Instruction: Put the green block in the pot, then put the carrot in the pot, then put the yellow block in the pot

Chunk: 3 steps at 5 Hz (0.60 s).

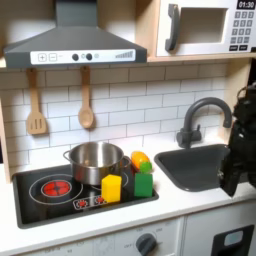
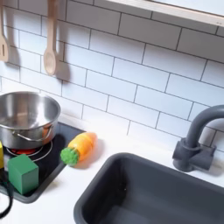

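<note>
In both exterior views the shiny steel pot (image 1: 96, 160) (image 2: 21, 117) stands at the back of the black stove top (image 1: 40, 190). The green block (image 1: 144, 183) (image 2: 24, 172) rests on the stove's front corner nearest the sink. In the first exterior view the yellow block (image 1: 111, 188) stands just left of it. The orange carrot (image 1: 140, 160) (image 2: 79, 147) lies by the stove's edge beside the pot, its green end toward the second exterior view's lower left. My black gripper (image 1: 232, 184) hangs over the sink at the first exterior view's right, far from the blocks. Its fingers are too dark to make out.
A dark sink (image 1: 203, 165) (image 2: 149, 188) with a curved grey faucet (image 1: 202, 118) (image 2: 198, 140) lies beside the stove. Wooden utensils (image 1: 86, 100) hang on the tiled wall under the range hood (image 1: 70, 40). A microwave (image 1: 205, 25) sits above the sink.
</note>
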Each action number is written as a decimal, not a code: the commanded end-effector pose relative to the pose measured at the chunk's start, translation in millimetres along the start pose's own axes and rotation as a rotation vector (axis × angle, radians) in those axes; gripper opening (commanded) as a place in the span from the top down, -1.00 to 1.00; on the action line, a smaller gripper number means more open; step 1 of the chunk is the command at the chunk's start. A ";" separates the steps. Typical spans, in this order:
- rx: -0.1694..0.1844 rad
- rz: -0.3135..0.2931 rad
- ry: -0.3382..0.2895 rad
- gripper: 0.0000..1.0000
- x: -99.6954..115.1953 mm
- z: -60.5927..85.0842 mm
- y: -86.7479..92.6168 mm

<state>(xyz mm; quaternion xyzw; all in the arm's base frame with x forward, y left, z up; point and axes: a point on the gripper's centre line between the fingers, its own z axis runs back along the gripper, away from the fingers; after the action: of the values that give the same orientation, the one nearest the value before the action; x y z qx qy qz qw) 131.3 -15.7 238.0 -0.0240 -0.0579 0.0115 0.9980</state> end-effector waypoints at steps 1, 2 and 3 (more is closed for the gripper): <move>-0.018 -0.019 0.018 -1.00 35.2 -16.9 6.5; -0.027 -0.028 0.035 -1.00 52.6 -26.6 6.7; -0.030 -0.023 0.033 -1.00 64.3 -30.6 11.0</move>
<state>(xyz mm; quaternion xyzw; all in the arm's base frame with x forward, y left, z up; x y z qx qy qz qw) 197.4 -3.3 213.5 -0.0375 -0.0385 0.0016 0.9986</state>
